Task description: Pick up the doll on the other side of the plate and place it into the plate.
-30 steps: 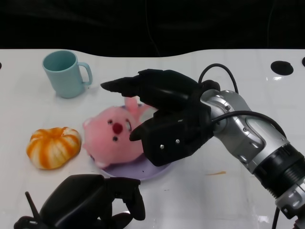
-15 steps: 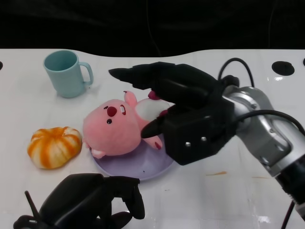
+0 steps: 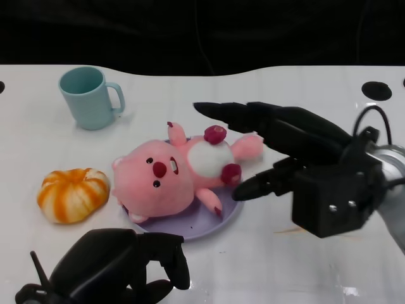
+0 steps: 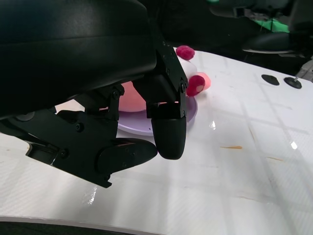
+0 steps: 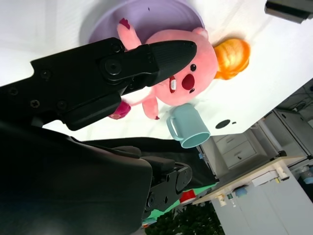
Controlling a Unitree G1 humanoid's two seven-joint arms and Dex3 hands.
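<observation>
White surface carries a pink plush doll, dark-red paws up, lying on its back in a lilac plate. Right robot hand hovers beside it, fingers spread and empty; left robot hand rests curled, holding nothing.

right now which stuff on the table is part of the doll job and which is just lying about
Job:
doll, lying on its back on the plate
plate, purple, under the doll
right hand, open beside the doll, holding nothing

Lying about:
mug, teal, upright
pumpkin, orange, beside the plate
left hand, idle near the table edge, fingers curled
</observation>
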